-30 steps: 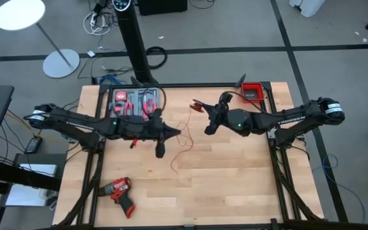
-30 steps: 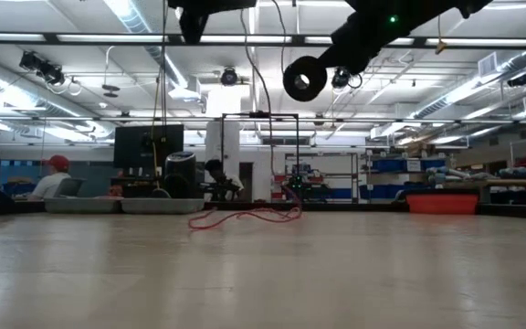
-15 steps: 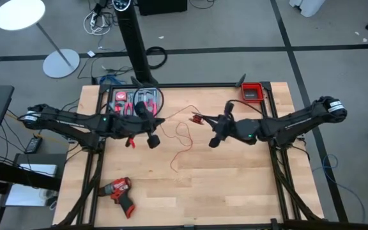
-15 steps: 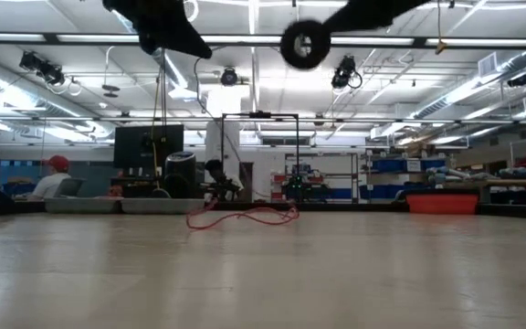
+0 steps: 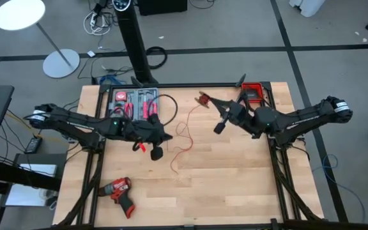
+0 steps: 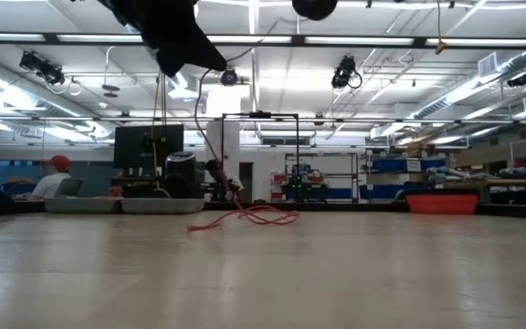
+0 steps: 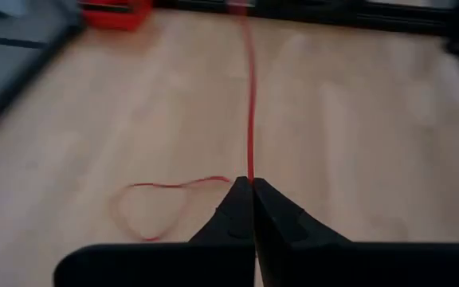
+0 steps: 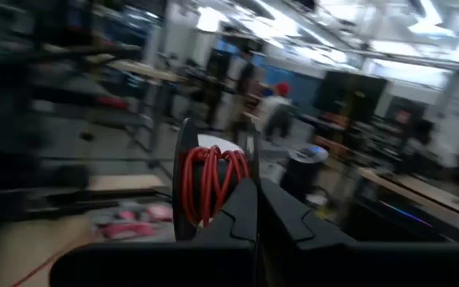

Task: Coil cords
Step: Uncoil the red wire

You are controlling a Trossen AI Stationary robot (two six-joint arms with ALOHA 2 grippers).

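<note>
The thin bright red wire [image 5: 183,135] lies in loose loops at the centre of the high view, on the pale wooden table [image 5: 235,185], and one run climbs toward a small dark spool [image 8: 212,190] wound with red turns in the upper middle. In the low view it is a tangle of low curls at mid-frame. It looks light and limp, likely to spring out of shape and slip through a loose hold, so it is best taken on a straight run near the spool, not at a loop. The left pincer [image 7: 251,188] sits left of centre in the high view, pinched fully together on the wire, which runs straight away from its tips in the left wrist view. The right pincer [image 8: 255,191], right of centre in the high view, is likewise closed, and appears to hold the spool's flange. The left arm's own thicker black cable [image 5: 166,102] curves beside the tray of red-handled tools [image 5: 131,102], upper left of the table.
</note>
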